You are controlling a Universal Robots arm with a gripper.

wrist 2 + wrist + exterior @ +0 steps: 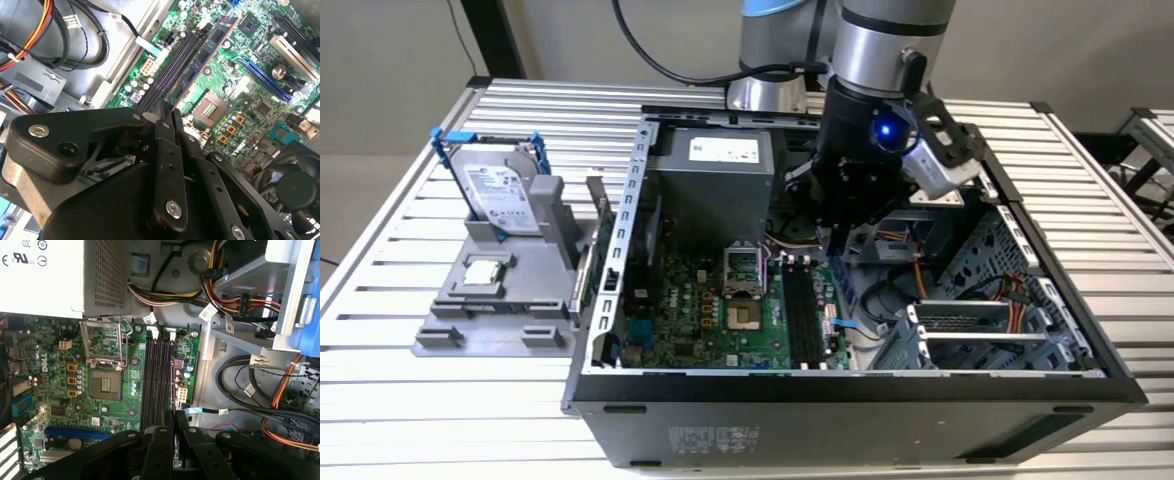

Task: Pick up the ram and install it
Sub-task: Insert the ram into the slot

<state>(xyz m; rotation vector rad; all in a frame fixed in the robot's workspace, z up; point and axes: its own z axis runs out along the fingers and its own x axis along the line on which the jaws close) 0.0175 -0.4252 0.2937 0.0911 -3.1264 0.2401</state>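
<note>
My gripper [834, 238] hangs inside the open computer case, low over the motherboard [707, 300]. Its fingers are shut on the ram [200, 65], a thin dark stick with small chips and a reddish edge that reaches out from the fingertips [163, 114]. In the first wrist view the ram [173, 385] shows edge-on, running along the outer side of the long black memory slots [157, 385]. These slots [801, 315] lie just under the gripper [173, 417]. Whether the stick touches a slot I cannot tell.
A grey power supply [714, 180] stands close to the left of the gripper. The CPU socket [740, 285] lies beside the slots. Cable bundles [907, 290] and a drive cage [987, 320] fill the exterior view's right. A silver hard drive [500, 190] on a grey stand sits outside the case.
</note>
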